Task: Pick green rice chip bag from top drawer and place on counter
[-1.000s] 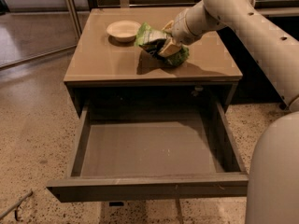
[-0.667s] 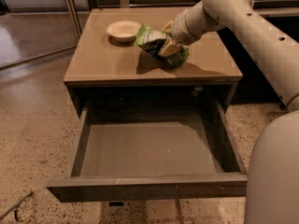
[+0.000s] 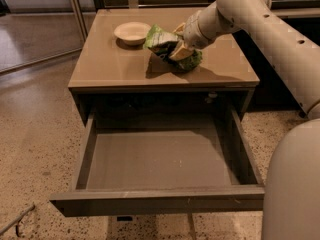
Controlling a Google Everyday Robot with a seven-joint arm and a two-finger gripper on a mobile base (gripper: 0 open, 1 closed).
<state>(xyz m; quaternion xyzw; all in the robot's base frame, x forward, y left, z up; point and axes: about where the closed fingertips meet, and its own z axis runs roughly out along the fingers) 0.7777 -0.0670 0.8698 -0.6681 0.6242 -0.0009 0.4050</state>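
Observation:
The green rice chip bag (image 3: pixel 161 40) is over the middle of the counter (image 3: pixel 110 66), low enough to cast a shadow right beneath it. I cannot tell whether its lower end touches the top. My gripper (image 3: pixel 179 46) reaches in from the right and is opening at the bag, with a tan finger (image 3: pixel 182 52) across its crinkled right end. The top drawer (image 3: pixel 155 203) is pulled fully open below the counter, and I see nothing inside it.
A white bowl (image 3: pixel 132 33) stands on the counter just left of the bag. My arm (image 3: pixel 260 29) spans the right side of the counter. A speckled floor (image 3: pixel 35 149) surrounds the cabinet. A metal frame post (image 3: pixel 76 9) stands at the back left.

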